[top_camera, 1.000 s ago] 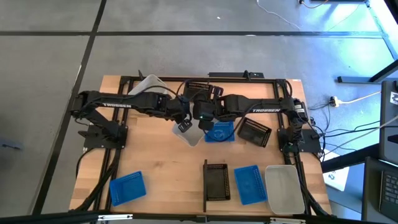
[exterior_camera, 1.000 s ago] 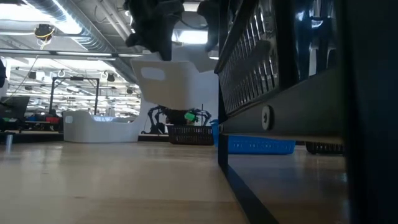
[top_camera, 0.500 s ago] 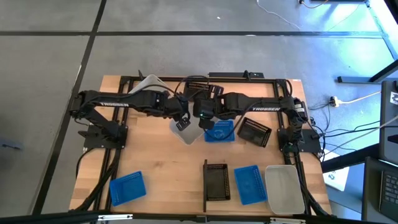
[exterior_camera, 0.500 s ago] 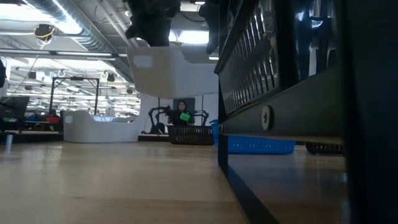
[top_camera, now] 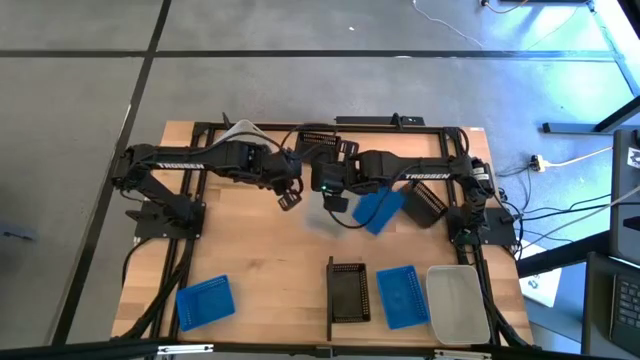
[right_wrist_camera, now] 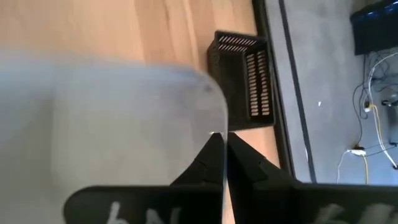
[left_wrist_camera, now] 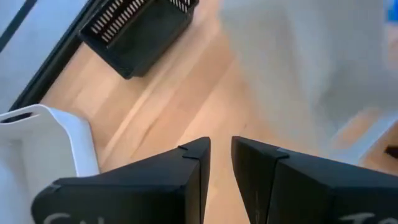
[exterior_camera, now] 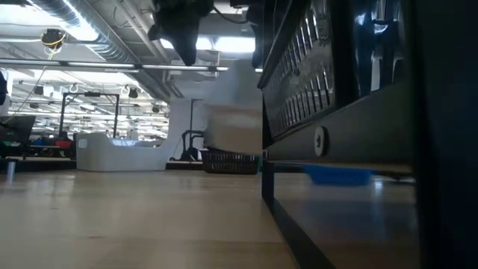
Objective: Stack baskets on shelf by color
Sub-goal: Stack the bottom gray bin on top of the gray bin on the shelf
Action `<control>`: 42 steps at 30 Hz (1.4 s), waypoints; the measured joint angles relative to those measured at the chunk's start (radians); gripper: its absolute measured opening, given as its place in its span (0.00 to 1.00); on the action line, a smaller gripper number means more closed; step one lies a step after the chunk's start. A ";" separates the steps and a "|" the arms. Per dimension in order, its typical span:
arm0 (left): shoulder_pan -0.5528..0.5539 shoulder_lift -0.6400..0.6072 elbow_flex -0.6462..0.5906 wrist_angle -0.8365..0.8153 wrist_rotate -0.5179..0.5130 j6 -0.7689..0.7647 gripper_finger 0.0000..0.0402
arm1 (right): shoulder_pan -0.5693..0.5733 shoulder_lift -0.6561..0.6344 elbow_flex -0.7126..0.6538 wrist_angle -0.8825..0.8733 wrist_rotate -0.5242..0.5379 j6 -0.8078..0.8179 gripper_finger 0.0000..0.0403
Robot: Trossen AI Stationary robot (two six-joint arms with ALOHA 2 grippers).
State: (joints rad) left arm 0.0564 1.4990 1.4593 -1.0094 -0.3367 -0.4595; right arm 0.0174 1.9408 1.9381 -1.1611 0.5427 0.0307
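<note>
A white basket (right_wrist_camera: 106, 118) is smeared by blur across the right wrist view. In the low view, the frame's right half is blocked by a dark basket (exterior_camera: 328, 67).

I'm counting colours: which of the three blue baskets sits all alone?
The corner blue basket, lower left from above; the middle blue basket lies by the right arm, the third beside a black basket.

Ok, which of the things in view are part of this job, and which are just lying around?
Job: white basket in right gripper; blue baskets; black baskets; shelf.
Lying about: floor cables, off the table.
</note>
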 joint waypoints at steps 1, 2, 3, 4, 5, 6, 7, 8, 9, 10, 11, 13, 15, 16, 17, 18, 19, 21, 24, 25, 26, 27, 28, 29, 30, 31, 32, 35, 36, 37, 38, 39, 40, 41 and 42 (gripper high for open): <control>-0.001 0.000 0.000 0.001 -0.009 -0.003 0.14 | -0.001 0.000 0.000 0.006 0.005 0.005 0.00; -0.001 0.000 0.000 0.004 -0.021 -0.006 0.14 | -0.002 0.000 0.000 0.004 0.005 0.008 0.00; -0.001 0.000 0.000 0.004 -0.032 -0.008 0.14 | -0.002 0.000 0.000 -0.005 0.005 0.008 0.00; 0.001 0.000 0.000 0.003 -0.035 -0.008 0.14 | -0.002 0.000 0.000 -0.007 0.006 0.008 0.00; 0.001 0.000 0.000 0.004 -0.037 -0.008 0.14 | -0.002 0.000 0.000 -0.004 0.007 0.008 0.00; 0.001 0.000 0.000 0.003 -0.038 -0.008 0.14 | -0.002 0.000 0.000 0.000 0.007 0.012 0.00; 0.000 0.000 0.000 0.001 -0.035 -0.008 0.14 | -0.002 0.000 0.000 0.007 0.009 0.017 0.00; -0.001 0.000 0.000 -0.001 -0.033 -0.008 0.14 | -0.002 0.000 0.001 0.009 0.009 0.020 0.00; -0.001 0.000 0.000 -0.003 -0.030 -0.008 0.14 | -0.002 0.000 0.001 0.005 0.008 0.025 0.00; -0.001 0.000 0.000 -0.004 -0.030 -0.008 0.14 | -0.002 0.000 0.001 0.001 0.008 0.030 0.00; 0.000 0.001 0.000 -0.004 -0.031 -0.008 0.14 | -0.002 0.000 0.001 0.000 0.008 0.037 0.00; 0.000 0.001 0.000 -0.004 -0.039 -0.009 0.14 | -0.002 0.000 0.001 0.000 0.009 0.047 0.00; 0.000 -0.002 0.000 -0.005 -0.053 -0.009 0.14 | -0.002 0.000 0.001 -0.012 0.009 0.073 0.00; -0.002 -0.007 -0.001 -0.009 -0.061 -0.008 0.14 | -0.002 0.000 0.001 -0.025 0.009 0.091 0.00; -0.006 -0.011 -0.001 -0.012 -0.072 -0.009 0.14 | -0.002 0.000 0.001 -0.040 0.010 0.113 0.00; -0.009 -0.013 0.000 -0.011 -0.084 -0.009 0.14 | -0.002 -0.001 0.001 -0.057 0.010 0.147 0.00; -0.011 -0.016 0.000 -0.012 -0.094 -0.009 0.14 | -0.002 -0.002 0.002 -0.077 0.010 0.186 0.00; -0.014 -0.031 -0.002 -0.023 -0.112 -0.009 0.14 | -0.002 -0.007 0.006 -0.131 0.011 0.270 0.00; -0.020 -0.055 0.000 -0.028 -0.125 -0.009 0.14 | 0.002 -0.021 0.034 -0.246 0.011 0.383 0.00; -0.023 -0.061 -0.001 -0.035 -0.125 -0.008 0.14 | 0.006 -0.028 0.048 -0.276 0.013 0.418 0.00; -0.025 -0.068 -0.002 -0.040 -0.126 -0.008 0.14 | 0.008 -0.035 0.066 -0.311 0.013 0.452 0.00; -0.028 -0.075 -0.001 -0.039 -0.134 -0.009 0.14 | 0.013 -0.039 0.091 -0.350 0.015 0.491 0.00; -0.028 -0.082 0.000 -0.038 -0.142 -0.008 0.14 | 0.018 -0.043 0.123 -0.388 0.020 0.531 0.00; -0.029 -0.090 -0.001 -0.045 -0.146 -0.004 0.14 | 0.024 -0.048 0.158 -0.417 0.025 0.570 0.00; -0.033 -0.097 -0.001 -0.056 -0.153 -0.002 0.14 | 0.029 -0.055 0.184 -0.416 0.032 0.593 0.00; -0.038 -0.101 -0.001 -0.057 -0.161 -0.002 0.14 | 0.035 -0.073 0.202 -0.408 0.031 0.608 0.00; -0.042 -0.103 0.000 -0.052 -0.168 -0.002 0.14 | 0.042 -0.085 0.228 -0.412 0.029 0.643 0.00; -0.052 -0.110 -0.002 -0.061 -0.177 0.001 0.14 | 0.054 -0.129 0.285 -0.409 0.037 0.759 0.00; -0.059 -0.113 -0.001 -0.059 -0.180 0.008 0.14 | 0.059 -0.146 0.295 -0.414 0.040 0.793 0.00; -0.066 -0.114 0.000 -0.058 -0.183 0.018 0.14 | 0.064 -0.160 0.306 -0.413 0.040 0.826 0.00; -0.072 -0.113 0.000 -0.059 -0.184 0.026 0.14 | 0.069 -0.179 0.309 -0.410 0.045 0.857 0.00; -0.077 -0.111 -0.001 -0.059 -0.185 0.036 0.14 | 0.073 -0.200 0.308 -0.412 0.044 0.885 0.00; -0.083 -0.111 -0.001 -0.058 -0.185 0.050 0.14 | 0.077 -0.216 0.308 -0.411 0.042 0.911 0.00; -0.089 -0.111 -0.001 -0.059 -0.186 0.064 0.14 | 0.083 -0.235 0.308 -0.411 0.036 0.933 0.00; -0.095 -0.111 -0.001 -0.059 -0.189 0.077 0.14 | 0.087 -0.253 0.308 -0.411 0.024 0.949 0.00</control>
State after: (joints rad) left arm -0.0384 1.3876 1.4586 -1.0683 -0.5260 -0.3823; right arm 0.1040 1.6878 2.2459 -1.5723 0.5665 0.9799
